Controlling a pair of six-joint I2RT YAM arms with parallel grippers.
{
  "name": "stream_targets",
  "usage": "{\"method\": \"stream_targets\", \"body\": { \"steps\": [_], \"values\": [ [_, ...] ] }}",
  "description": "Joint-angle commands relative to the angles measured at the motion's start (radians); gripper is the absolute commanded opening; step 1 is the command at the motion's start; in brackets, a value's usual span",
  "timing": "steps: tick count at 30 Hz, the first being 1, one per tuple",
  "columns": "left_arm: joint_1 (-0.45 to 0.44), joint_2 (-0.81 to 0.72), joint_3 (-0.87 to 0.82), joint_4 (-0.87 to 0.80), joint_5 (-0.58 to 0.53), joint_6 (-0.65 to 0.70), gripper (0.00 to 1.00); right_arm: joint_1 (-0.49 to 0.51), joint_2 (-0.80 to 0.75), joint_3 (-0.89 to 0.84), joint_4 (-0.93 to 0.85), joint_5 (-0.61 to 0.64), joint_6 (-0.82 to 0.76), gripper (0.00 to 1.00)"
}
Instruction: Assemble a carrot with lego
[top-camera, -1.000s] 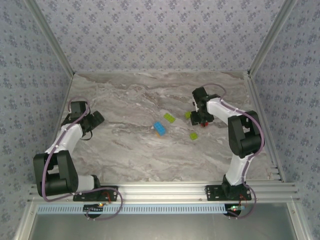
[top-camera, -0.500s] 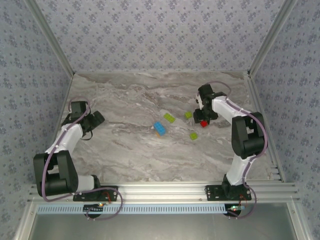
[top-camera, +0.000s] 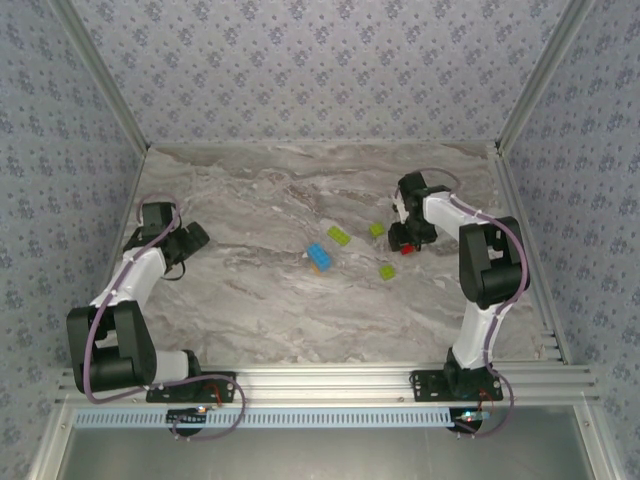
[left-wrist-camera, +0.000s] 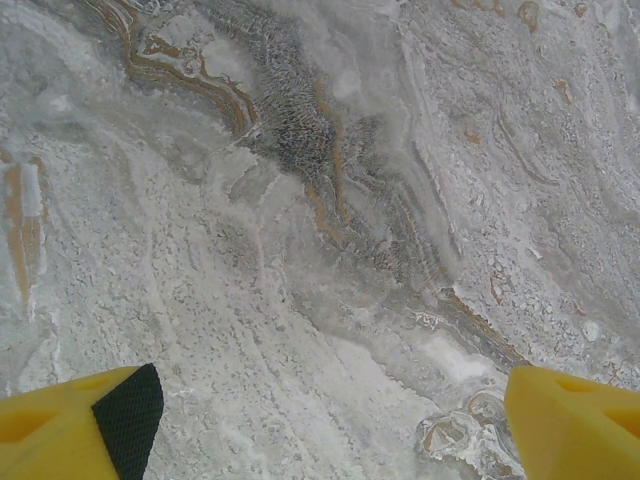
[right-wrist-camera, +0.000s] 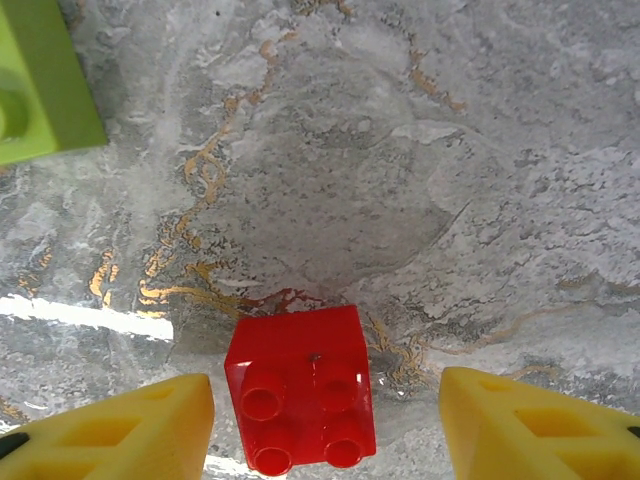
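the left gripper (left-wrist-camera: 330, 425) hangs with jaws spread wide over the grey marble table (left-wrist-camera: 330, 200). its yellow fingertips (left-wrist-camera: 575, 420) show at the near left and near right.

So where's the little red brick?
The red brick sits on the right side of the table, between the open fingers of the right gripper, with a lime-green brick nearby.

Soft, even overhead light washes the marble table (top-camera: 260, 290), leaving only faint, soft-edged shadows. In the right wrist view, a bright glare streak crosses the marble left of the glossy red brick (right-wrist-camera: 300, 385); close-up veining in both wrist views is sharp.
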Motion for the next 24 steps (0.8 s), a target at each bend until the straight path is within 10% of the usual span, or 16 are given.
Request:
{"method": "stream_targets", "body": {
  "steps": [1, 24],
  "values": [
    [-0.003, -0.006, 0.035, -0.006, 0.004, 0.016, 0.90, -0.006, 0.004, -0.005, -0.011, -0.024, -0.006, 0.63],
    [-0.003, -0.009, 0.037, -0.009, 0.004, 0.016, 0.90, -0.008, 0.035, -0.002, -0.016, -0.036, -0.011, 0.52]
  ]
}}
